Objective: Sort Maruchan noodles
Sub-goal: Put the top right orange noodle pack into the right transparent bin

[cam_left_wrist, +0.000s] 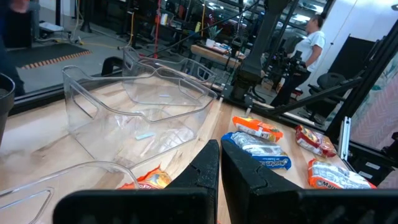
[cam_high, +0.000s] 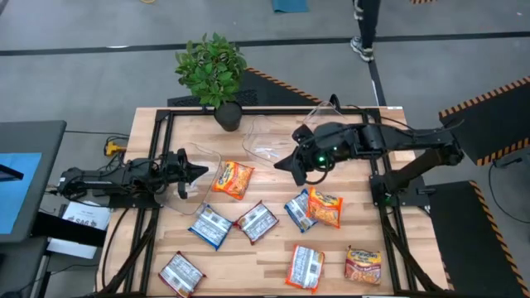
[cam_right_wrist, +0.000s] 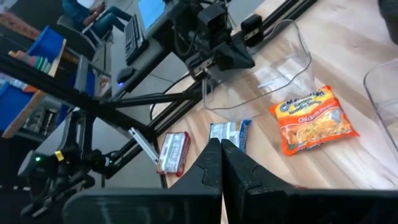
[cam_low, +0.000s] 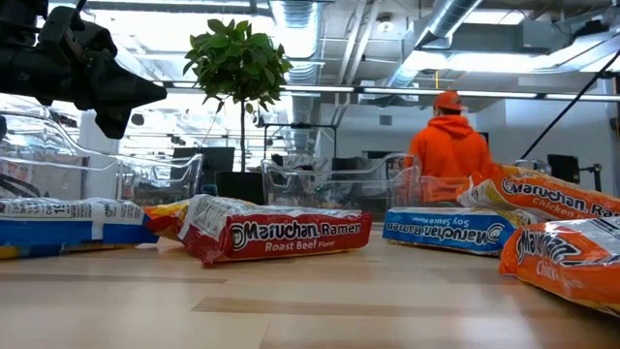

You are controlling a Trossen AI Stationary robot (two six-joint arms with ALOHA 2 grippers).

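Several Maruchan noodles packets lie flat on the wooden table: an orange one (cam_high: 232,179) toward the left, blue-and-white ones (cam_high: 209,226) (cam_high: 298,209), red-and-white ones (cam_high: 257,221) (cam_high: 305,266) (cam_high: 180,274), and orange ones (cam_high: 325,207) (cam_high: 363,265). My left gripper (cam_high: 199,171) (cam_left_wrist: 220,149) waits shut at the table's left edge, pointing level toward the right. My right gripper (cam_high: 286,164) (cam_right_wrist: 220,146) is shut and empty, raised above the table's middle and slanting down to the left.
Clear plastic bins stand at the far middle (cam_high: 277,136) (cam_left_wrist: 143,112) and by my left gripper (cam_right_wrist: 273,68). A potted plant (cam_high: 214,74) stands at the far edge. Black frame rails (cam_high: 157,223) run along both sides. A person in orange (cam_low: 448,145) is behind the table.
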